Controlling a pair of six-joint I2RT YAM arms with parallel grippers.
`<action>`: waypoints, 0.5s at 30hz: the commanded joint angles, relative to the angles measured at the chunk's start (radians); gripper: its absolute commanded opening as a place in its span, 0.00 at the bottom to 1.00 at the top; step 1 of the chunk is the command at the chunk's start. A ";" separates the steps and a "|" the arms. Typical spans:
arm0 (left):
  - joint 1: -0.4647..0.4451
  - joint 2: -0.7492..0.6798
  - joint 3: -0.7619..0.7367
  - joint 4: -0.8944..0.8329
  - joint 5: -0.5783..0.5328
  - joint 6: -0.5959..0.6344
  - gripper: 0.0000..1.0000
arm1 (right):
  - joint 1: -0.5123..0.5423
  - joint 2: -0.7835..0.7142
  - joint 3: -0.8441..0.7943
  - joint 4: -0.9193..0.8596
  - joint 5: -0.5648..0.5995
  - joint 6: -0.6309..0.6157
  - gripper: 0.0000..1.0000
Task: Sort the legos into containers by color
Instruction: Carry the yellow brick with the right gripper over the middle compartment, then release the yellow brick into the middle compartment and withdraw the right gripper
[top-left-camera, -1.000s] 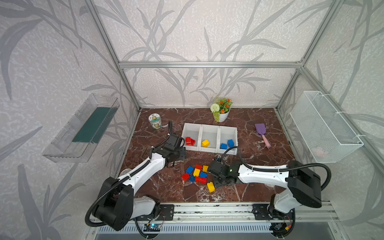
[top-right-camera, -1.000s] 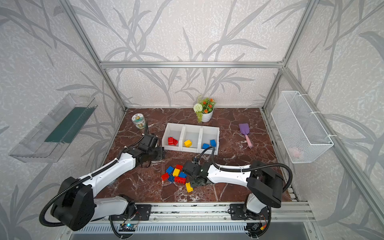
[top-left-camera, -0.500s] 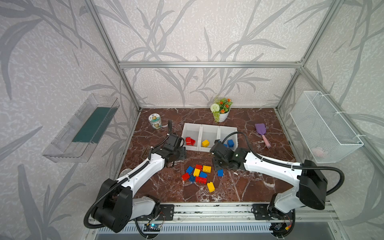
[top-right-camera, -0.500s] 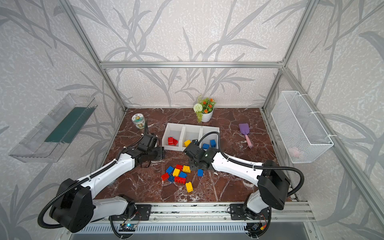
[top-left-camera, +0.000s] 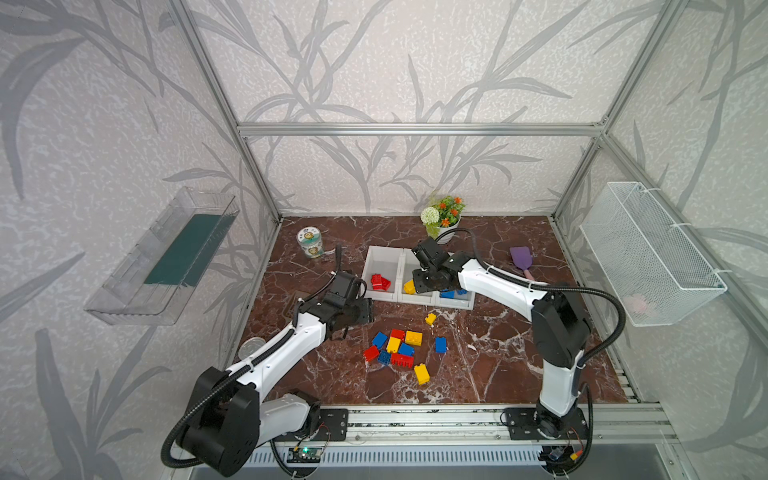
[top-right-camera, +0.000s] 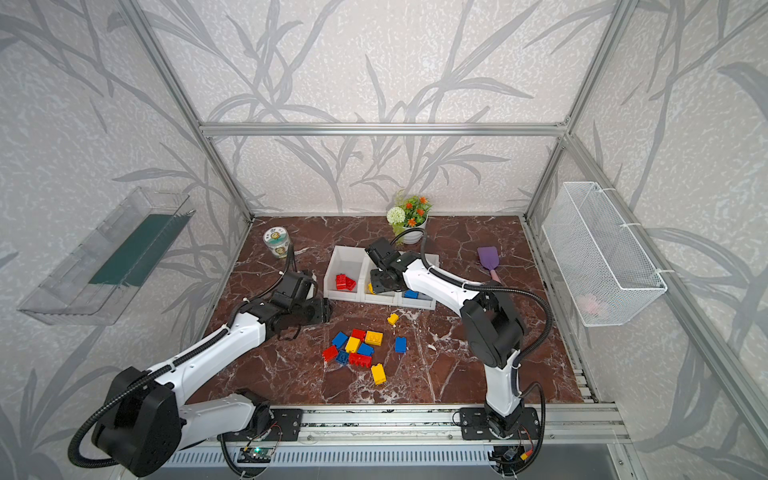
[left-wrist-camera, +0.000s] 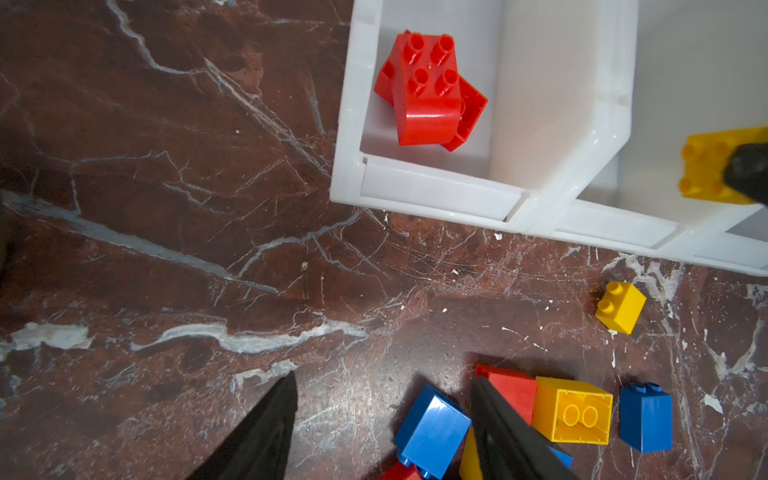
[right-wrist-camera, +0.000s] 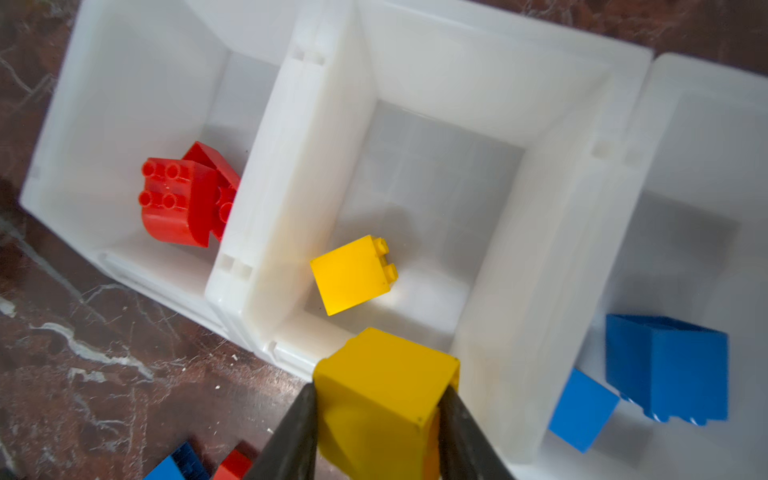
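my right jaws are clamped on a yellow lego (right-wrist-camera: 382, 399) over the front of the middle container (right-wrist-camera: 415, 75); my left jaws hang part open and empty above the loose legos (top-left-camera: 395, 349) on the bench (top-left-camera: 478, 374).

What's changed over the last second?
The right gripper carried a yellow brick from the loose pile away from the robot to above the middle bin's front edge, jaws clamped part open on it. The left gripper and the binned red bricks stayed put.
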 joint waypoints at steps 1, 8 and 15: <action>0.004 -0.044 -0.025 -0.014 -0.007 -0.025 0.69 | -0.007 0.009 0.059 -0.038 -0.014 -0.012 0.41; 0.004 -0.078 -0.058 -0.004 -0.015 -0.038 0.69 | -0.009 -0.009 0.059 -0.047 0.002 -0.003 0.64; 0.004 -0.078 -0.062 0.005 -0.009 -0.039 0.69 | -0.008 -0.071 0.027 -0.045 0.004 -0.001 0.68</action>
